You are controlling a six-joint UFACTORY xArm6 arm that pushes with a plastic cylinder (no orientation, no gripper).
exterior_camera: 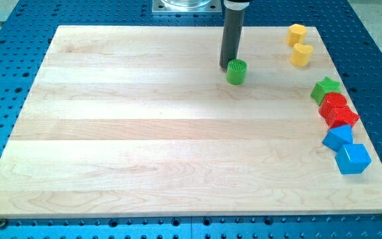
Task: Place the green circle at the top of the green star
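Observation:
The green circle (236, 71) is a short green cylinder standing on the wooden board near the view's top, right of centre. My tip (228, 66) is the lower end of the dark rod and rests right against the circle's upper left side. The green star (325, 89) lies near the board's right edge, well to the right of the circle and a little lower. It touches the red blocks below it.
Two yellow blocks (297, 34) (302, 55) sit at the view's top right, above the star. Two red blocks (335, 104) (341, 117) and two blue blocks (339, 138) (353, 159) run down the right edge below the star. The wooden board (144, 133) lies on a blue perforated table.

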